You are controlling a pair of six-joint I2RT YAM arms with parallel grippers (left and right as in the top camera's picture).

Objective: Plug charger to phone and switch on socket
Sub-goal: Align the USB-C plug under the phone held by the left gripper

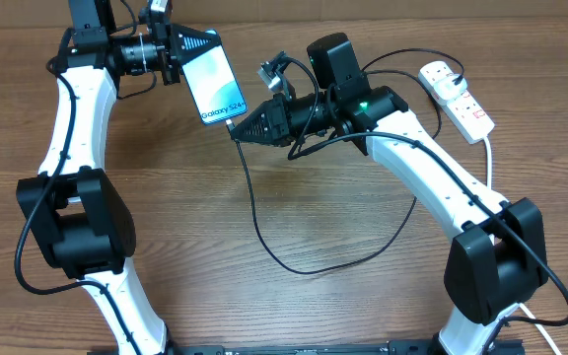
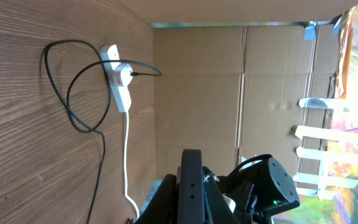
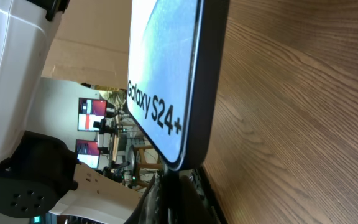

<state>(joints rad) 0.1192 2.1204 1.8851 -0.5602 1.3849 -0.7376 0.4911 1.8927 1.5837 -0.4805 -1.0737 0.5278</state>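
There's the left tool (image 1: pixel 198 45) clamped on the phone (image 1: pixel 212 84), holding it off the bench (image 1: pixel 363 256), the right tool (image 1: pixel 248 127) pinching the charger (image 1: pixel 264 232) tip at its bottom edge, seated or not I can't tell, and the socket (image 1: pixel 459 99) far right looks yet to be switched.

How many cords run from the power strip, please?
2: a thin black cable looping round toward the phone, and a thick white cord leaving the power strip's near end.

Switch position on the socket (image 1: pixel 466 106) — too small to tell.
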